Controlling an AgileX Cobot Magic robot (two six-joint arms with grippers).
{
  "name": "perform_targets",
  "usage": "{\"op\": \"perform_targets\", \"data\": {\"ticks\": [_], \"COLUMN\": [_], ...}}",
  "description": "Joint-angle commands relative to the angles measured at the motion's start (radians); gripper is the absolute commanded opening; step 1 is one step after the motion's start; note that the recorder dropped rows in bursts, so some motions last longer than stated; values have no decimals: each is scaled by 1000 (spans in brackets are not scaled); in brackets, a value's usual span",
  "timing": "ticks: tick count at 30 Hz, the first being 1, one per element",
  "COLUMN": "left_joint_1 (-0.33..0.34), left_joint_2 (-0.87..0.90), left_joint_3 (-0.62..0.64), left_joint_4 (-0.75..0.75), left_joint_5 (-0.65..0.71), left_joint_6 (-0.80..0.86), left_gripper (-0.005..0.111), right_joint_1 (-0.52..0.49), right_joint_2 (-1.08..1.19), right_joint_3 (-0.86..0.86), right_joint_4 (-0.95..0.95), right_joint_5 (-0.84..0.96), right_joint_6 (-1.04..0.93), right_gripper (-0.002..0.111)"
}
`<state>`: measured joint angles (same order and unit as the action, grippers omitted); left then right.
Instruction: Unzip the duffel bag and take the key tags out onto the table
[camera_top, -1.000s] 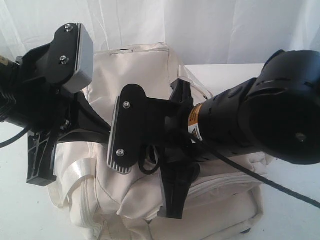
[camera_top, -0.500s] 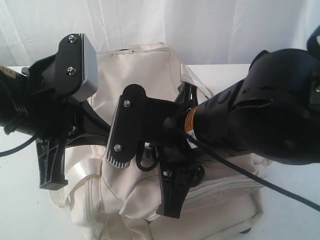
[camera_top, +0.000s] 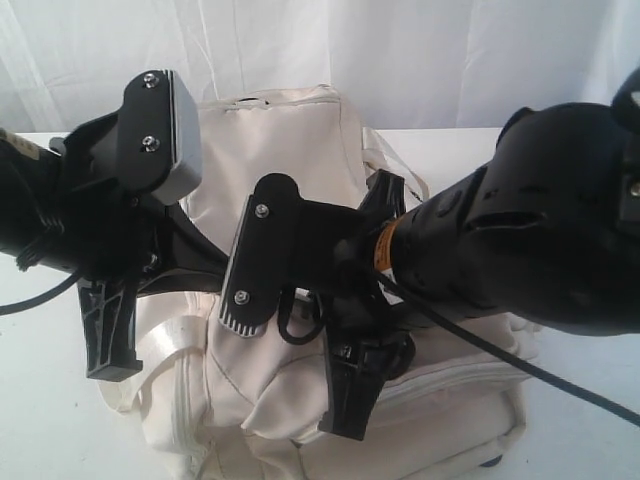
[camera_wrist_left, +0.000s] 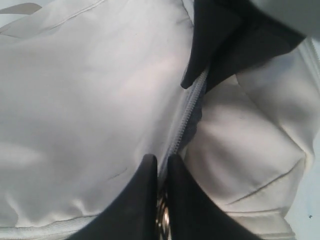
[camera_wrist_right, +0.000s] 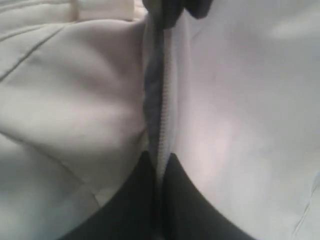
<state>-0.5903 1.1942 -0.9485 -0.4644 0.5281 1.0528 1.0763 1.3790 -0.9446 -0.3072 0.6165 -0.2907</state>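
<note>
The cream duffel bag (camera_top: 270, 140) lies on the white table (camera_top: 40, 400), with both arms low over its top. In the left wrist view my left gripper (camera_wrist_left: 160, 160) is shut on a shiny metal zipper pull at the zipper (camera_wrist_left: 187, 120). In the right wrist view my right gripper (camera_wrist_right: 159, 156) is shut on the zipper seam (camera_wrist_right: 161, 100), pinching the fabric. The two grippers face each other along the zipper, a short way apart. A thin grey strip shows beside the teeth. In the exterior view the wrists hide both sets of fingertips. The key tags are hidden.
The left arm (camera_top: 90, 220) and the right arm (camera_top: 520, 230) crowd the space above the bag. A black cable (camera_top: 560, 385) runs from the right arm over the bag's right end. A white curtain (camera_top: 400, 50) hangs behind the table.
The left wrist has sunk slightly and edged right. The right arm has shifted a little toward the right. Both grippers have stayed shut on the zipper line.
</note>
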Motion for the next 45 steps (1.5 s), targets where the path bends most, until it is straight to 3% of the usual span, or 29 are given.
{"op": "perform_targets", "data": {"ticks": [1,11,30,36,39,42,45], "left_joint_1": [20,20,20,20,20,20,20], "left_joint_2": [-19,-17,-17,-17,-19,-34,-59], "left_joint_3": [7,62,62,62,60,33,15], "left_joint_4": [125,141,132,134,73,69,54], "left_joint_5": [9,-101,-106,-101,-100,-52,-25], "left_joint_6": [-6,-6,-9,-9,2,2,2], "left_gripper": [0,0,0,0,0,0,0], "right_joint_1": [-21,-21,-21,-21,-21,-19,-19], "right_joint_2": [4,-86,-175,-175,-175,-175,-175], "right_joint_3": [41,41,41,41,41,39,39], "right_joint_4": [-151,-156,-218,-269,-183,-109,-85], "right_joint_5": [398,420,605,605,398,268,210], "right_joint_6": [87,115,183,233,291,265,228], "right_gripper": [0,0,0,0,0,9,27]}}
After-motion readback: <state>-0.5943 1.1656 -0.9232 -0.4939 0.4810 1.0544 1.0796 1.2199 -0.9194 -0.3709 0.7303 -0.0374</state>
